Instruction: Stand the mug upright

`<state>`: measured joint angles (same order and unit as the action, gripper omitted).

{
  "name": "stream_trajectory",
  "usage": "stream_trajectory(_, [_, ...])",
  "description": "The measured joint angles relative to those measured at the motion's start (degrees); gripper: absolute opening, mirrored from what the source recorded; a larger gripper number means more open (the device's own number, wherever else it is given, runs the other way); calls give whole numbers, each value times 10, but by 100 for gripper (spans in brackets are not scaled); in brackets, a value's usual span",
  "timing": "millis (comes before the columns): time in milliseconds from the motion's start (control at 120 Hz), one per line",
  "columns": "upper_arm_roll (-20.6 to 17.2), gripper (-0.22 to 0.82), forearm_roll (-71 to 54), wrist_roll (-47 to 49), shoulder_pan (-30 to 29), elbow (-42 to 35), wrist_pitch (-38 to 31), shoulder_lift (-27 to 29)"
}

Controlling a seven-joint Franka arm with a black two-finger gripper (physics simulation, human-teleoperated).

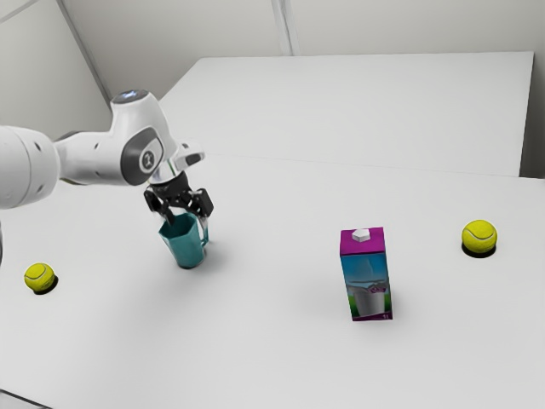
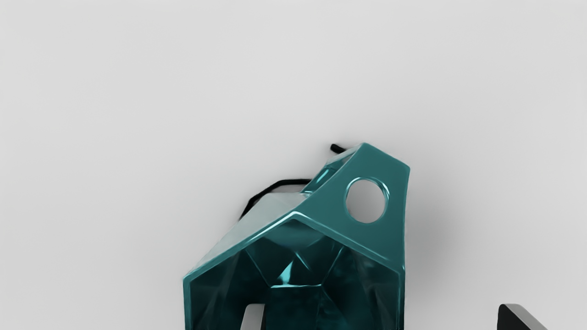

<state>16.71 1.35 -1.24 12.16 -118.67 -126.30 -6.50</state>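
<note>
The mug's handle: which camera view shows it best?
The wrist view: there the handle looks broad, its round hole plain to see. In the exterior view it is a thin teal strip at the side of the mug.

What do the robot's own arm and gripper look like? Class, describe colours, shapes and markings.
The arm is smooth and white, with rounded, bulging segments, dark grey panels and a small emblem on the oval panel near the wrist. A dark round cap tops the upturned joint. The gripper is black and angular, its two slim fingers showing pale grey and black faces.
</note>
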Motion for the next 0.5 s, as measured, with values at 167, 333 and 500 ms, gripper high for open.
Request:
stream_trajectory(167, [0,58,-5,-4,0,21,23,10])
stream_trajectory(333, [0,59,-8,-10,0,46,51,23])
stream_trajectory(500, [0,60,-9,-18,0,65,78,34])
